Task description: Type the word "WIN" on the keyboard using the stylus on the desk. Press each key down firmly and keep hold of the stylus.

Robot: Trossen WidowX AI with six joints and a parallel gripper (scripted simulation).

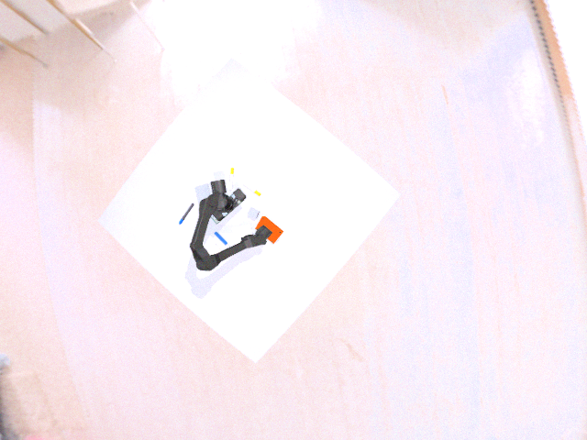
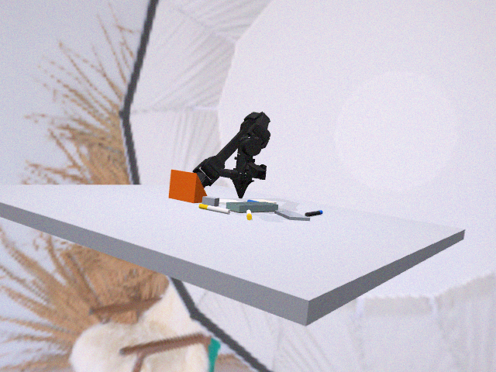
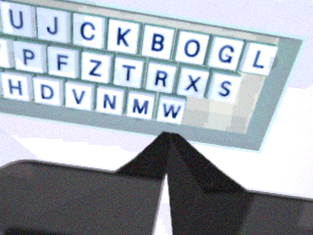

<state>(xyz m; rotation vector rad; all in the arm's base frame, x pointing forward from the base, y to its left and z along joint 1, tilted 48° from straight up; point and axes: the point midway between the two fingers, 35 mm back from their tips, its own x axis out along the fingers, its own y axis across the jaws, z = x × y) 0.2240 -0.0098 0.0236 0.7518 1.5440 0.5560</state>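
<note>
The grey-green keyboard (image 2: 252, 207) (image 3: 281, 98) lies on the desk. The wrist view shows its W key (image 3: 170, 113) and N key (image 3: 109, 102); the I key is out of that view. My gripper (image 2: 240, 196) (image 3: 168, 140) is shut and empty, its tips a little above the keyboard, appearing just below the W key in the wrist view. A dark pen with a blue end (image 1: 186, 214) (image 2: 313, 213) and a blue pen (image 1: 220, 237) (image 2: 252, 201) lie on the desk. I cannot tell which pen is the stylus.
Two white pens have yellow ends, one (image 1: 257, 192) (image 2: 204, 206) near the small grey block (image 1: 253, 214) (image 2: 210, 201), the other (image 1: 232, 170) (image 2: 249, 215) beyond the keyboard. A flat grey slab (image 1: 202, 191) (image 2: 292, 215) lies nearby. An orange block (image 1: 276, 233) (image 2: 183, 186) stands by the arm's base.
</note>
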